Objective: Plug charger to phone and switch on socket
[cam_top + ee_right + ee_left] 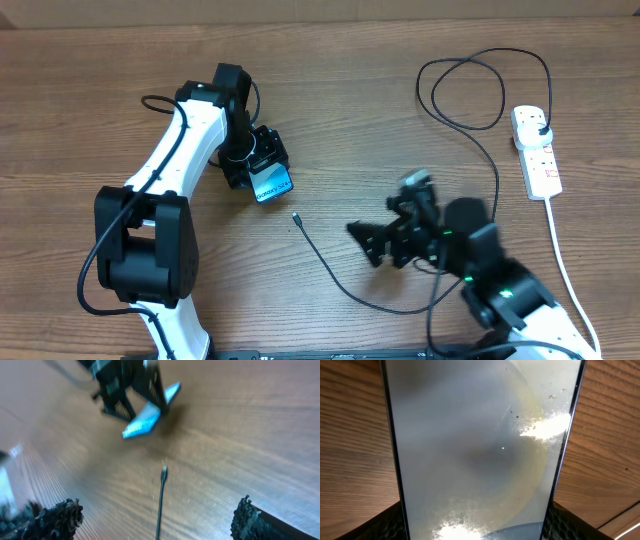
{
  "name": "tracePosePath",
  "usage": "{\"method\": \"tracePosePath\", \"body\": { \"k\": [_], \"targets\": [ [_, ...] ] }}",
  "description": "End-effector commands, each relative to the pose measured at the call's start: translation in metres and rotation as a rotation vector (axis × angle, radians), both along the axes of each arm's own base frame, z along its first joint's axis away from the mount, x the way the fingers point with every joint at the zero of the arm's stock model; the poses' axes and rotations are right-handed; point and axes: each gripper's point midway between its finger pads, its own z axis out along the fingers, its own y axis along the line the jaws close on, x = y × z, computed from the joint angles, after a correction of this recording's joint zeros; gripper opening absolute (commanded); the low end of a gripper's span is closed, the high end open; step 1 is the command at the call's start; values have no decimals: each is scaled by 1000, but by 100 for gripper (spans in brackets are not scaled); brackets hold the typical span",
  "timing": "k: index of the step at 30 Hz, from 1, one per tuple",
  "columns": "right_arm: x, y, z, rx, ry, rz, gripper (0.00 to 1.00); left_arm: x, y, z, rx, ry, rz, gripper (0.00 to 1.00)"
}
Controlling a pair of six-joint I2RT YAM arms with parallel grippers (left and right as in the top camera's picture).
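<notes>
Left of centre in the overhead view, the left gripper (262,172) is part-way open and clamped across the phone (273,186). It holds the phone tilted above the table (330,60) with the lit blue screen facing down-frame. In the left wrist view the phone's glass (480,450) fills the middle of the frame, and the dark fingers (390,525) press in at its lower edges. Just below and right of the phone, the connector tip (295,215) of the charger (340,285) lies free on the wood, near the phone but not touching it. The thin black cable runs down-frame, sweeps up the right side into a loop and ends at a white plug (541,124), which appears to be seated in the socket (538,160) at the upper right. The socket's white cord (565,270) trails toward the lower right. The right gripper (365,243) is at its widest and holds nothing, pointing toward the tip from the lower middle. Its blurred wrist view shows the tip (163,473) lying between and ahead of its fingers (55,517). The step in hand looks like reaching for the connector end, so the plugging has not begun. Next, the right gripper needs to settle over the cable close behind the tip, close on it, and line it up with the phone's port. Only then can it go to the socket switch, whose position cannot be read.
</notes>
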Motion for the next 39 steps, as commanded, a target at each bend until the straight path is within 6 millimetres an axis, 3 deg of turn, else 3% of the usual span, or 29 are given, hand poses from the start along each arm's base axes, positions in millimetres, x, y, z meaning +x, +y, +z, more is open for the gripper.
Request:
{"method": "tracePosePath", "body": {
  "k": [1,8,12,27,39],
  "targets": [
    [11,10,-6,-112,-55,-47,99,7,3,7,-9,-28,-22,4],
    [11,51,-27,-248,-9,19,100,1,0,11,-71,-10,-54,4],
    [16,59,-27,-263,6,25,100,-1,1,11,-75,-4,-64,4],
    [3,45,-47,-344,89,32,100,8,-45,51,-494,-84,-131,4],
    [-2,41,-52,-289,208,-64,100,10,-47,58,-540,-18,-17,4]
  ]
}}
